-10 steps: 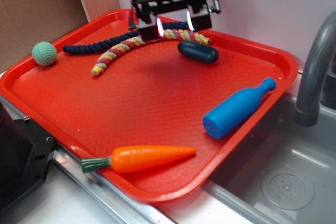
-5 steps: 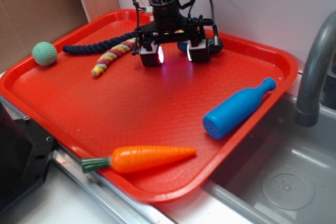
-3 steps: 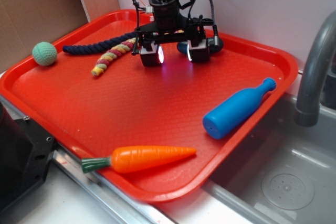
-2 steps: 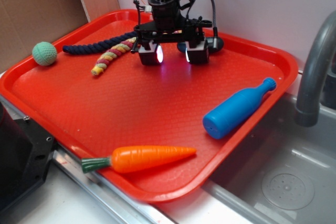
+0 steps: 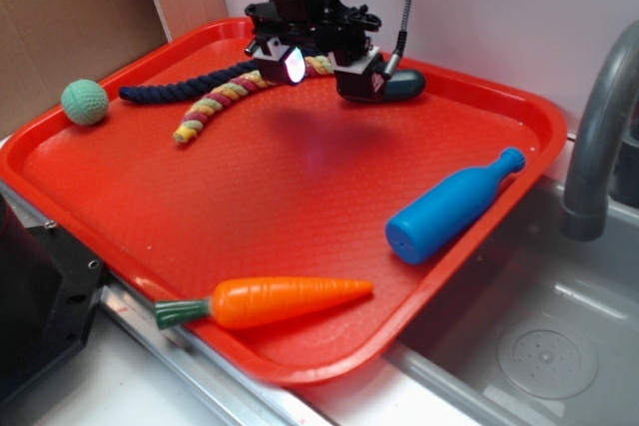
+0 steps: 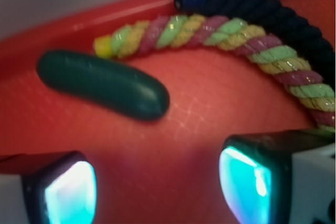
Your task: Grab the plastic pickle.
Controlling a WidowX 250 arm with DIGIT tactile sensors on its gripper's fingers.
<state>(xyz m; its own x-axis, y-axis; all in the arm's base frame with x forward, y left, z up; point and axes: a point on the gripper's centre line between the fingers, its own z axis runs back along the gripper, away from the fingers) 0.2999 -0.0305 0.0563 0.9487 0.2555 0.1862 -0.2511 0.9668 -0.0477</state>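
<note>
The plastic pickle [image 5: 407,86] is a dark green capsule lying near the far rim of the red tray [image 5: 300,197]; my right finger hides its left end. In the wrist view the pickle [image 6: 102,84] lies ahead and to the left, beyond the fingertips, and is not between them. My gripper [image 5: 321,71] hovers just left of it, over the rope ends, jaws wide open. The wrist view shows my gripper [image 6: 157,187] with only bare tray between its glowing pads [image 6: 247,179].
A multicoloured rope [image 5: 215,105] and a dark navy rope [image 5: 190,82] curve along the back left. A green ball [image 5: 85,102] sits at the left rim, a blue bottle [image 5: 451,207] at the right, an orange carrot [image 5: 270,301] in front. A faucet [image 5: 599,127] and sink [image 5: 519,346] lie to the right.
My gripper dropped toward the tray, then shifted back and up toward the far rim, closer to the pickle. The jaws stayed open. The pickle has turned; the other toys have not moved.
</note>
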